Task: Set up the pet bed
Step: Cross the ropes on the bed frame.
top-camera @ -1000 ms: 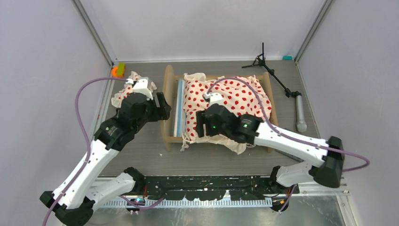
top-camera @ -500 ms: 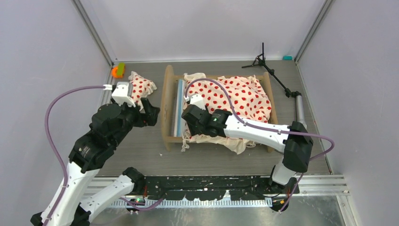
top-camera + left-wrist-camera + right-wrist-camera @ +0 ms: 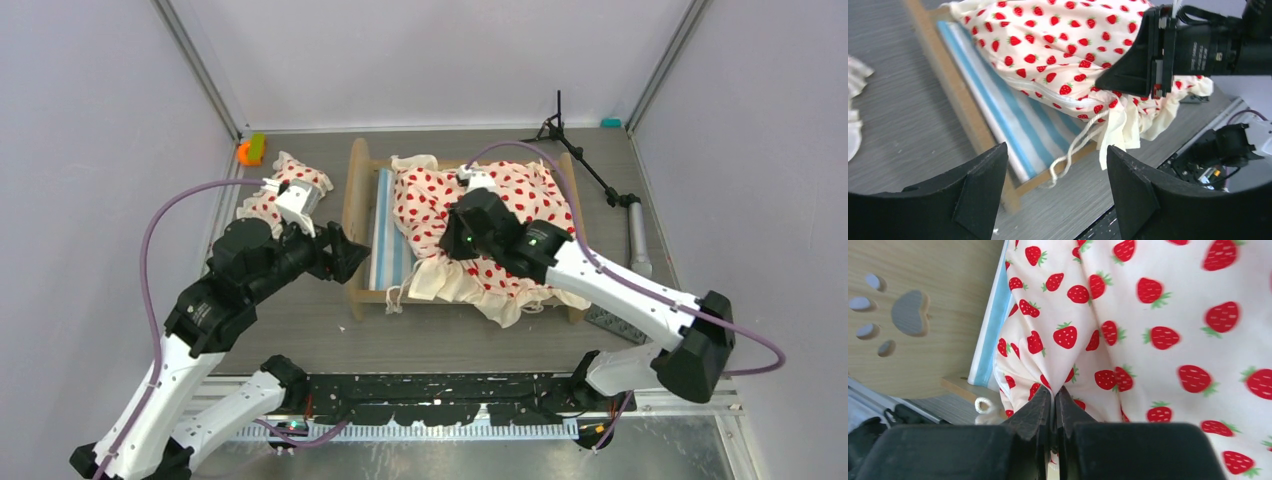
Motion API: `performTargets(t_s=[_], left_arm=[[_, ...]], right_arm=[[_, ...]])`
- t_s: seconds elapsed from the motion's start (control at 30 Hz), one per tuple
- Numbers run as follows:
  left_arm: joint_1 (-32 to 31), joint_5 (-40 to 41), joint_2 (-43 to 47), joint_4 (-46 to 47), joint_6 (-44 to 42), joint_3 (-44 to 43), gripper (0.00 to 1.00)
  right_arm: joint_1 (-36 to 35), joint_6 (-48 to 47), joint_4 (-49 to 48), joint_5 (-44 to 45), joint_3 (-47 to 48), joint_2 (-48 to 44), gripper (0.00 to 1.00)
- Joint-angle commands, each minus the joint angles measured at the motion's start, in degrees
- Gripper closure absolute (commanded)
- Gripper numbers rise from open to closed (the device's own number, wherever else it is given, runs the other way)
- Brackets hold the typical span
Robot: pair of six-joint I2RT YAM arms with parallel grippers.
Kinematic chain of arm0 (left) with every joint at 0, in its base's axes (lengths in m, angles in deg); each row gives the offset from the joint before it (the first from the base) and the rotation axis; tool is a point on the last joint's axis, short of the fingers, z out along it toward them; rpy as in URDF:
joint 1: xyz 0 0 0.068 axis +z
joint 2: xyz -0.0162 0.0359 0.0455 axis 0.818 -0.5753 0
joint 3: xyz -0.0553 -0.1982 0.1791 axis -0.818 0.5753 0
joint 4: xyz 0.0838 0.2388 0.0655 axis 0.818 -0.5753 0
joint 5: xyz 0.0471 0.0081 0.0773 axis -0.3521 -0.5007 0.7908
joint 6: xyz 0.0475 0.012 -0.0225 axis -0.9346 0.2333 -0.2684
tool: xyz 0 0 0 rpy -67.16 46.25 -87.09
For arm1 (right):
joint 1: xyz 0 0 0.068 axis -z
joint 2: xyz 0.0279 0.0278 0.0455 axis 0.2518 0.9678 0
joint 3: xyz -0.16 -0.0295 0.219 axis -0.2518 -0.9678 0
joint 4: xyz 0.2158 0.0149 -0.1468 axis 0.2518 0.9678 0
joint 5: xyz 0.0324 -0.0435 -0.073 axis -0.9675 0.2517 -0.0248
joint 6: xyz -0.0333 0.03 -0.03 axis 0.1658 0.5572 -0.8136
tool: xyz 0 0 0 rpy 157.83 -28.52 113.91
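The pet bed's light-wood frame [image 3: 356,215] stands mid-table, its blue-white striped mattress [image 3: 390,250] bare along the left side. Cream bedding [image 3: 505,205] with red strawberry spots is bunched over the rest, its ruffle hanging over the near rail. My right gripper [image 3: 1053,392] is shut on a fold of this bedding [image 3: 1158,315], close to the paw-print end board [image 3: 923,340]. My left gripper [image 3: 1057,147] stands open and holds nothing, hovering by the bed's left end board, about halfway along it.
A small matching pillow [image 3: 290,185] lies left of the bed, behind my left arm. An orange and green object [image 3: 250,150] sits at the back left corner. A black tripod stand [image 3: 580,150] with a grey handle [image 3: 638,240] lies at the back right. Walls close three sides.
My right gripper has shut on the bedding and drawn it back to the right, baring more of the mattress. My left gripper has turned a little but stays by the bed's left end board.
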Motion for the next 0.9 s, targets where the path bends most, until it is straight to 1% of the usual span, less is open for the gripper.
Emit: performTargets(t_s=[0.0,0.2,0.27,0.37,0.43,0.53,0.63,0.77,0.87], left_arm=[[-0.04,-12.12,-3.20,7.94,-1.81,0.79,0.28],[-0.16,-20.46,-7.19,14.20,-1.09,3.89,0.38],[-0.20,-23.06,-8.17,15.30,-1.00,5.05,0.44],[-0.31,-24.95,-9.19,15.12,-0.64,6.51,0.53],[-0.90,-25.44,-8.92,15.08,0.13,7.71,0.55],[-2.63,-22.67,-6.56,17.03,1.43,10.74,0.54],[-4.15,-19.45,-4.58,18.05,1.98,11.89,0.52],[-5.94,-17.85,-6.79,18.16,1.71,11.17,0.52],[-9.51,-14.45,-9.15,18.53,0.97,10.70,0.53]], right_arm=[[3.85,1.03,-4.84,-7.25,-3.42,-5.52,0.89],[6.91,0.37,-4.37,-8.24,-5.45,-9.16,0.90],[7.53,-0.48,-3.65,-8.03,-5.66,-9.98,0.90],[8.58,-1.32,-3.41,-8.26,-6.30,-10.78,0.90],[9.42,-2.56,-3.43,-9.73,-6.71,-11.14,0.90],[10.41,-4.62,-2.67,-10.52,-7.11,-11.61,0.91],[12.26,-6.46,-2.27,-12.34,-7.75,-12.11,0.93],[15.32,-8.52,-2.37,-16.75,-8.87,-12.38,0.94],[18.22,-8.86,-2.92,-20.81,-9.98,-12.17,0.95]])
